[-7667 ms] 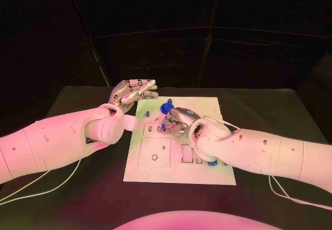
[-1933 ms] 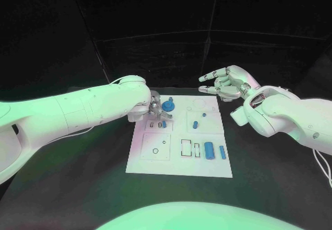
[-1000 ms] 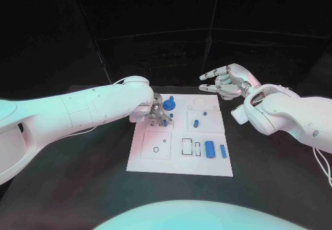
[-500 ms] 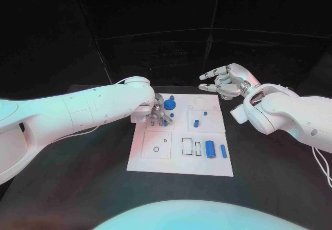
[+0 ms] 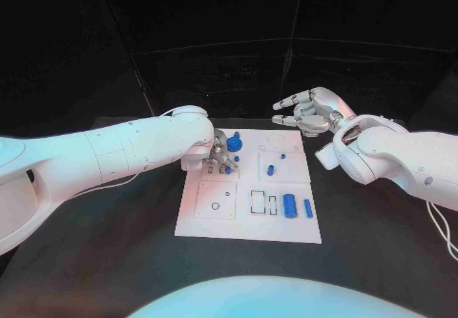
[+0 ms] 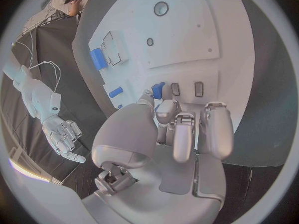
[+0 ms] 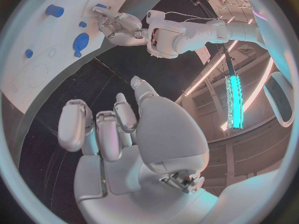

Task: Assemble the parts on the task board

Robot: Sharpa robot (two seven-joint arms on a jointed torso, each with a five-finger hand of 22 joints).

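Over the white flat task board (image 5: 250, 228), the left robot hand (image 5: 218, 157) pinches a small blue part (image 6: 157, 90), seemingly seating it; pressing straight down looks next. The right robot hand (image 5: 310, 112) hovers spread, empty.

The head view looks steeply down from above at the black counter (image 5: 114, 265), with the white task board (image 5: 250, 228) near its middle and both arms coming in from the sides. The left wrist view sits just behind the left hand (image 6: 177, 134), close over the board (image 6: 187, 35) — its far rim also catches the right hand (image 6: 62, 137). The right wrist view looks past the right hand (image 7: 118, 129) from farther off, taking in the board's edge (image 7: 25, 79) and the left hand (image 7: 115, 25). All three views share the task board.
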